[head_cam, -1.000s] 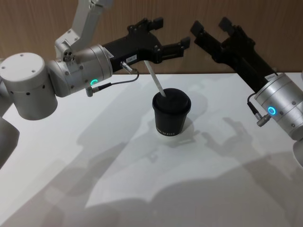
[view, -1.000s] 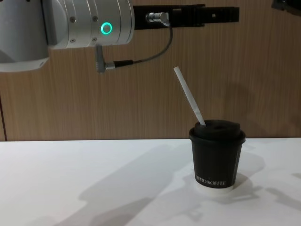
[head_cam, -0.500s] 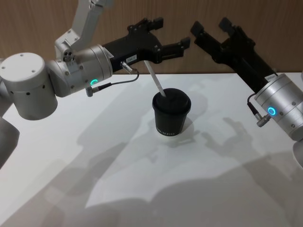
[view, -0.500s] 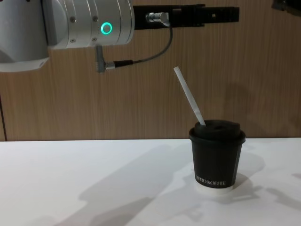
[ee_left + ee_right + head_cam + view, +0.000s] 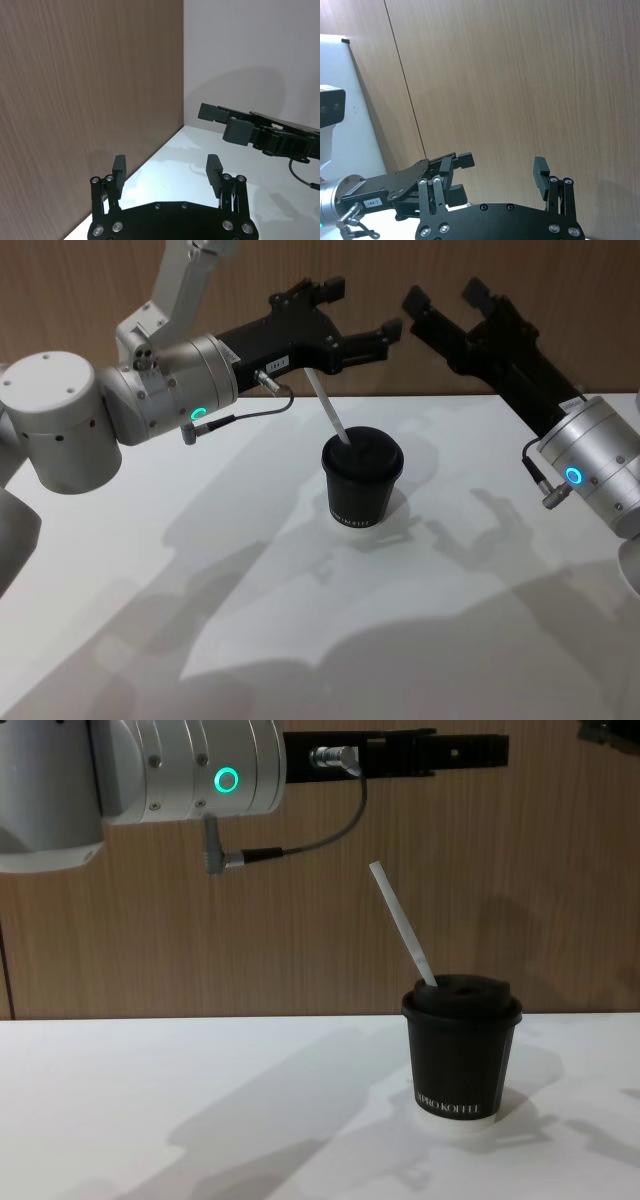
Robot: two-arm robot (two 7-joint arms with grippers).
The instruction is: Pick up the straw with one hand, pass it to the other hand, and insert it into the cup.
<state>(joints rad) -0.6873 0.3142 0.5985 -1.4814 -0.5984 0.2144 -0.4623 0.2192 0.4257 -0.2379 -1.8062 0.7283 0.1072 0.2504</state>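
— Nothing has moved since a second ago, has it?

— No. Both arms and the black paper cup [image 5: 362, 479] sit exactly as they did. The cup stands on the white worktop [image 5: 300, 640], near the middle and somewhat toward the far edge, by the wooden wall.

— And the straw?

— The white straw [image 5: 401, 925] is in the cup, its lower end through the domed lid, its upper end leaning toward the robot's left and the far edge. No finger touches it.

— Where is the left pincer?

— The left pincer [image 5: 350, 315] hangs in the air above and behind the cup, fingers spread and holding nothing. From the chest view it runs level across the top, well above the straw's tip. A dark cable [image 5: 300, 845] loops from its silver wrist, beside the green ring light.

— The right one?

— The right pincer [image 5: 450, 300] is raised over the far right part of the worktop, fingers also spread and empty, well apart from the cup.
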